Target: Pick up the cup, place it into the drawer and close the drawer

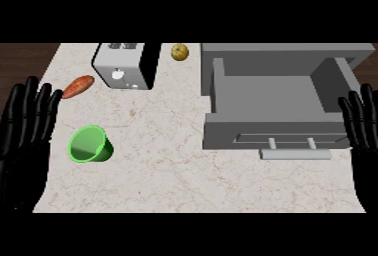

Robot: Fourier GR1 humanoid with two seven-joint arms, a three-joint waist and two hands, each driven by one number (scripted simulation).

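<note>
Here I see the green cup (pixel 91 145) standing upright near the worktop's (pixel 170 170) left edge, the drawer (pixel 277 107) open. Left hand (pixel 26 120) and right hand (pixel 362 130), both edge-cropped, hold nothing, fingers straight.

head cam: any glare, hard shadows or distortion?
Head view: flat, even light, no glare on the counter; only soft shading inside the open drawer and beside the toaster; the green cup is evenly lit; straight edges converge from the steep downward angle.

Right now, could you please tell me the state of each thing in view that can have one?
Drawer: pulled open, nothing inside.
Cup: standing upright on the counter, mouth showing, not held.
Left hand: open, resting at the left edge.
Right hand: open, resting at the right edge.
</note>
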